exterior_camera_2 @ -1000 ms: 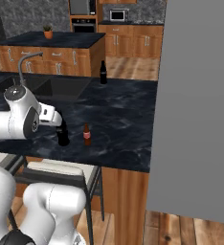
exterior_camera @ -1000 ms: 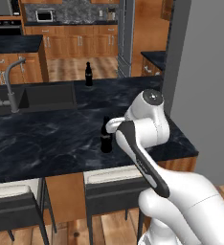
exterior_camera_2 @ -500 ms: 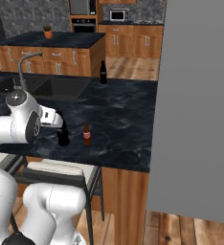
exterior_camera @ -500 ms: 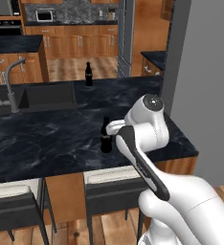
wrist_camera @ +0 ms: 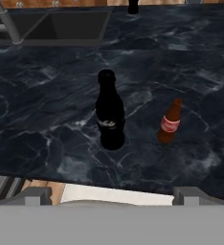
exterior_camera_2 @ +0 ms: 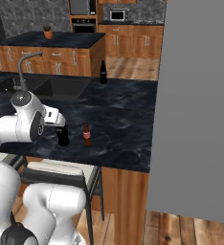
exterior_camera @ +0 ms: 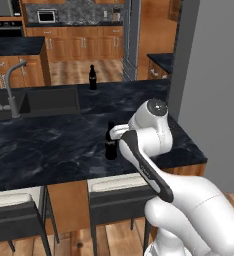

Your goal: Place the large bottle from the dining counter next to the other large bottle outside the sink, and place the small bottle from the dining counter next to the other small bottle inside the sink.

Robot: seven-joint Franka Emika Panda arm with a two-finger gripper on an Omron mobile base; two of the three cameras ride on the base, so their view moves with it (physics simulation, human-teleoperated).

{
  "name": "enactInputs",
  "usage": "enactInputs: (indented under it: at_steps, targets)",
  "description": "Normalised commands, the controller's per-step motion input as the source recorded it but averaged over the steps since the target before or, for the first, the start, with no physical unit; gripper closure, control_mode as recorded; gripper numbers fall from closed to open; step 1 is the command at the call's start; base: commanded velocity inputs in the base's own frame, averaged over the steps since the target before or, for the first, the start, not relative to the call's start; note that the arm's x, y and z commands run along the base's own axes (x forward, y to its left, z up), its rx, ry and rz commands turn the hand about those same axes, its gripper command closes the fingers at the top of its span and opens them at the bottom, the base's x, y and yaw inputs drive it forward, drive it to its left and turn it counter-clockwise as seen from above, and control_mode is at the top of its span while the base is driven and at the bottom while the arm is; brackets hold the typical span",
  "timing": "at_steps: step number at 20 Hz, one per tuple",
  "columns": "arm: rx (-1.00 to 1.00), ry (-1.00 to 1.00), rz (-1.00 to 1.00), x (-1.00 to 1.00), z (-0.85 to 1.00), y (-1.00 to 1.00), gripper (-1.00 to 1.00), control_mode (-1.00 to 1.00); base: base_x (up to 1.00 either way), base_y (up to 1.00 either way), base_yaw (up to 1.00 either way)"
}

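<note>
Large bottle (wrist_camera: pixel 110 112) beside small bottle (wrist_camera: pixel 170 122) (upright)

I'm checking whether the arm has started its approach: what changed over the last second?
The arm's elbow joint swung slightly toward the sink side and its wrist drew a little toward the black bottle. The hand has taken hold of nothing; its jaws stand open, short of the bottles. The black bottle, the small bottle beside it, the far bottle by the sink and the dining counter stayed put.
</note>
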Motion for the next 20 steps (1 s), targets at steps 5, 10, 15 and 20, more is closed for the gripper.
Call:
enactInputs:
  at_steps: [5, 10, 15, 20]
  targets:
    - [0.00, 0.00, 0.00, 0.23, -0.09, 0.06, -1.00, -1.00, 0.00, 0.00, 0.00]
    - [0.00, 0.00, 0.00, 0.21, -0.09, 0.11, -1.00, -1.00, 0.00, 0.00, 0.00]
    - [0.00, 0.00, 0.00, 0.17, -0.07, 0.12, -1.00, -1.00, 0.00, 0.00, 0.00]
    - [0.00, 0.00, 0.00, 0.20, -0.13, 0.06, -1.00, -1.00, 0.00, 0.00, 0.00]
